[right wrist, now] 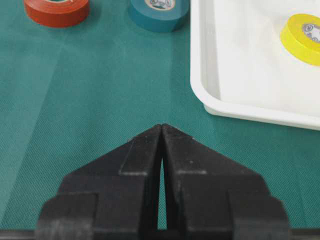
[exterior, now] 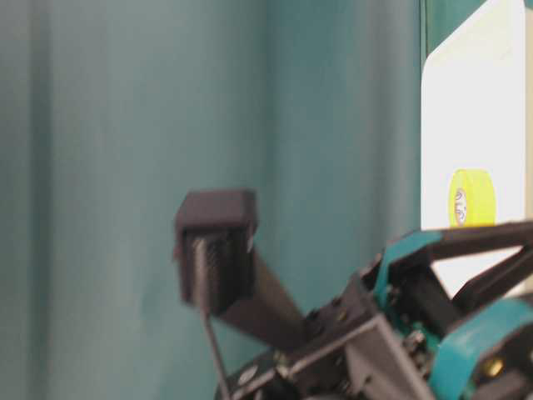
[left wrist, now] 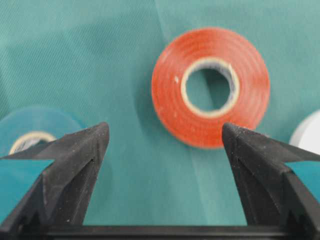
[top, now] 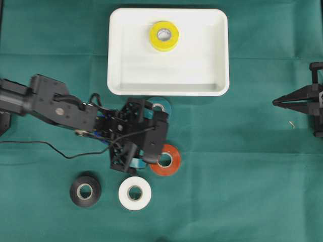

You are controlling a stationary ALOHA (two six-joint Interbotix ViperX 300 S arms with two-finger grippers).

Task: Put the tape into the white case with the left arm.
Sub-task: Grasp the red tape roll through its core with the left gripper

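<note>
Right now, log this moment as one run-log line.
left gripper: jaws open over red tape | right gripper: shut, idle | yellow tape in white case

We see finely woven matt green cloth (right wrist: pixel 90 100) covering the bench, a smooth, slightly glossy white plastic case (top: pixel 217 60), a smooth orange tape roll (left wrist: pixel 210 85), and matt, faintly grainy black plastic pincer fingers (left wrist: pixel 75 165).

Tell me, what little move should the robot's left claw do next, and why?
Probably ease straight down over the orange tape roll. The left gripper is open, its fingers apart with bare cloth between them, and the roll lies just beyond the tips, not yet grasped. The yellow roll already sits in the white case, so the orange one looks like the next pick.
</note>
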